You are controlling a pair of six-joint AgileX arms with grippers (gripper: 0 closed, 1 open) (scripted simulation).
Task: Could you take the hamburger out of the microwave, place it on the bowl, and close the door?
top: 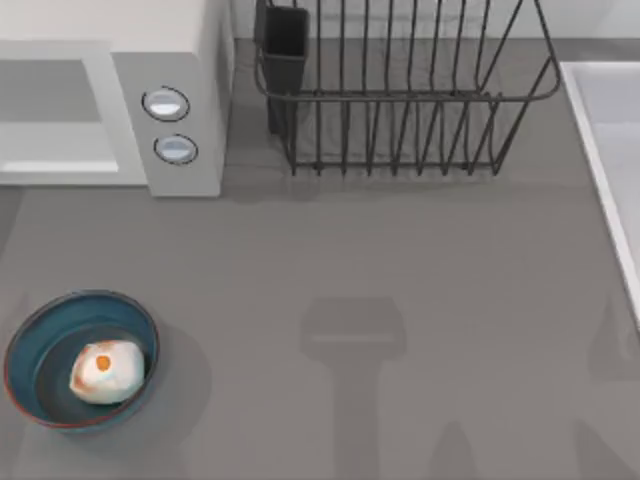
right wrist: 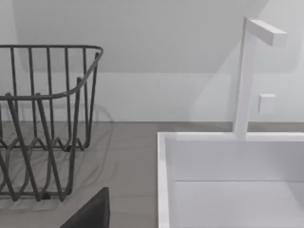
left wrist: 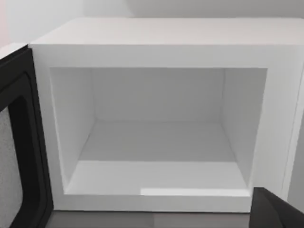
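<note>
- At table's 8 o'clock: hamburger (top: 107,371) sits inside bowl (top: 82,359), near the edge.
- Microwave (top: 165,120) at 10 o'clock; door (left wrist: 19,142) swung open, cavity bare.
- Grey table (top: 400,300) middle open.
- Dark sliver, possibly left gripper (left wrist: 275,211); finger state: cannot tell.

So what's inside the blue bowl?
The hamburger sits inside the bowl, a whitish lump with an orange patch. The bit of bowl floor under it is covered, so I can't see that part.
</note>
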